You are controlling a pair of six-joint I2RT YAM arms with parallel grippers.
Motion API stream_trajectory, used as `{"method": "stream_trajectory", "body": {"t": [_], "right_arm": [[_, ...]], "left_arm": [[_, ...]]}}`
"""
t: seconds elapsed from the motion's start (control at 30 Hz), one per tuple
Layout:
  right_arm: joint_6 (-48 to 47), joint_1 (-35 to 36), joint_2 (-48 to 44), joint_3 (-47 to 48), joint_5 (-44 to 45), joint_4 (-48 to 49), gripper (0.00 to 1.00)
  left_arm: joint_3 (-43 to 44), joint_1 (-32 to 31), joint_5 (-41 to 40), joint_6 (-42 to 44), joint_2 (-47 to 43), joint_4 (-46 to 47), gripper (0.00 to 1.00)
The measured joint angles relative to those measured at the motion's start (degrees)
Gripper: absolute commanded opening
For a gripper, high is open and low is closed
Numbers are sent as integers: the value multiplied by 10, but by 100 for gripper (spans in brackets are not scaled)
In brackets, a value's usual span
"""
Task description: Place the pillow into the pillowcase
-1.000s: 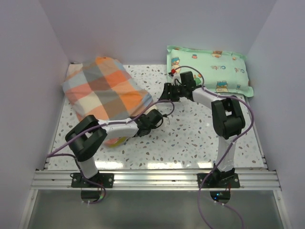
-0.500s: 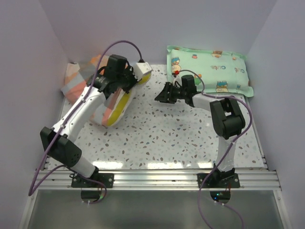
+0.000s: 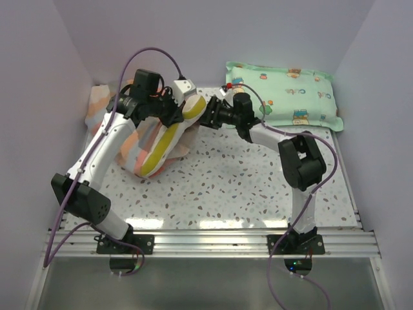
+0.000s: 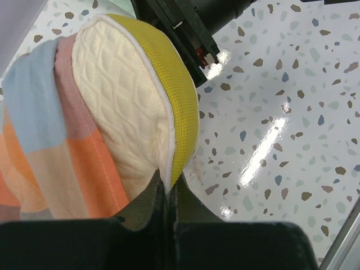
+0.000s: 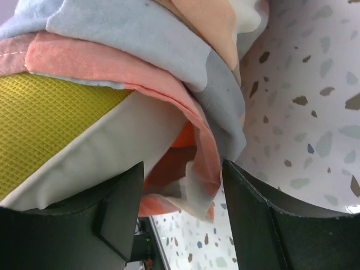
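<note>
The cream-yellow quilted pillow [image 3: 169, 132] with its yellow edge sticks out of the plaid pillowcase [image 3: 132, 143] at the back left. My left gripper [image 3: 182, 103] is shut on the pillow's seam [image 4: 167, 183] and holds that end raised. In the left wrist view the pillow [image 4: 121, 107] bulges out of the pillowcase [image 4: 39, 140]. My right gripper [image 3: 208, 116] is open right at the pillow's raised end. In the right wrist view a hanging fold of the pillowcase [image 5: 197, 146] lies between its open fingers [image 5: 264, 214], beside the pillow's yellow edge [image 5: 50, 124].
A mint-green cartoon-print pillow [image 3: 290, 93] lies at the back right, just behind my right arm. White walls close in the speckled table [image 3: 245, 187] on the left, back and right. An aluminium rail [image 3: 213, 242] runs along the near edge.
My left arm rose and lifted the pillow's end. The pillowcase bunched down toward the left. My right gripper moved left to the pillow's raised end.
</note>
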Motion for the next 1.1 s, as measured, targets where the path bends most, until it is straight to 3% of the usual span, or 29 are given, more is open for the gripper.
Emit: {"method": "stream_trajectory", "body": {"t": [0.1, 0.17, 0.3, 0.33, 0.5, 0.73, 0.93, 1.1], "right_arm": [[13, 0, 11, 16, -1, 5, 60], [9, 0, 26, 34, 0, -3, 52], [-27, 2, 56, 82, 15, -59, 2], [-37, 2, 61, 90, 17, -70, 0], [-62, -12, 41, 54, -4, -86, 0], [-67, -56, -133, -94, -66, -87, 0], [-45, -21, -183, -213, -78, -55, 0], [-35, -23, -191, -267, -74, -55, 0]], "left_arm": [[0, 1, 5, -6, 0, 3, 0], [-4, 2, 7, -11, 0, 7, 0], [-13, 3, 16, -19, 0, 8, 0], [-16, 3, 16, -22, 0, 9, 0], [-68, 2, -6, -21, -8, 32, 0], [-288, -21, -191, 0, -21, 195, 0], [-269, -43, -272, -29, 41, 278, 1], [-275, -43, -292, -30, 46, 334, 19]]}}
